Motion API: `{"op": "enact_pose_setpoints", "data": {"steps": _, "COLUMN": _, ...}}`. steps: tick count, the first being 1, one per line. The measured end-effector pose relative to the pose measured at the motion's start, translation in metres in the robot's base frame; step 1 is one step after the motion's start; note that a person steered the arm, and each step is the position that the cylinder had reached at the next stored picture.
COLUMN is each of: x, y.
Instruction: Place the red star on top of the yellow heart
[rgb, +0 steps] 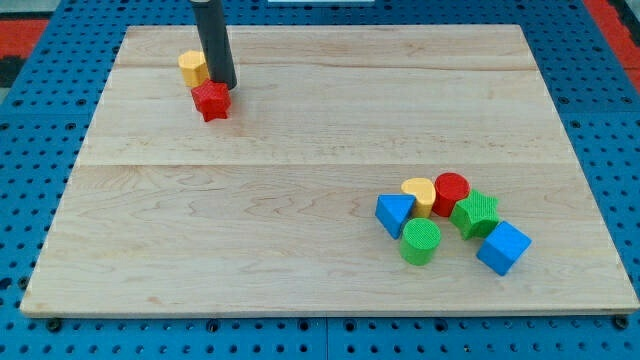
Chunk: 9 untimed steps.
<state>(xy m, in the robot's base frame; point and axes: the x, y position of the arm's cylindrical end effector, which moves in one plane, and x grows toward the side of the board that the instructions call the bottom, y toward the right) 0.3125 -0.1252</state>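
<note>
The red star (211, 101) lies near the view's top left of the wooden board (300, 200). My tip (224, 85) stands just above and right of the star, touching or almost touching it. A yellow block (192, 67) sits right behind the star, to the left of the rod. The yellow heart (418, 192) lies far away at the view's lower right, in a cluster of blocks, between a blue triangle (394, 213) and a red cylinder (451, 191).
The cluster at the lower right also holds a green cylinder (421, 242), a green star (476, 213) and a blue cube (503, 248). The board lies on a blue pegboard table.
</note>
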Motion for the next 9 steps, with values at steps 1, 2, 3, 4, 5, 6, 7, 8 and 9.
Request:
{"op": "enact_pose_setpoints", "data": {"steps": 1, "x": -0.029, "y": -0.056}}
{"op": "enact_pose_setpoints", "data": {"steps": 2, "x": 0.032, "y": -0.044}}
{"op": "enact_pose_setpoints", "data": {"steps": 3, "x": 0.066, "y": 0.066}}
{"op": "enact_pose_setpoints", "data": {"steps": 4, "x": 0.019, "y": 0.094}}
{"op": "enact_pose_setpoints", "data": {"steps": 5, "x": 0.033, "y": 0.131}}
{"op": "enact_pose_setpoints", "data": {"steps": 6, "x": 0.086, "y": 0.151}}
{"op": "enact_pose_setpoints", "data": {"steps": 7, "x": 0.12, "y": 0.204}}
{"op": "enact_pose_setpoints", "data": {"steps": 8, "x": 0.129, "y": 0.211}}
{"op": "enact_pose_setpoints", "data": {"steps": 9, "x": 0.062, "y": 0.114}}
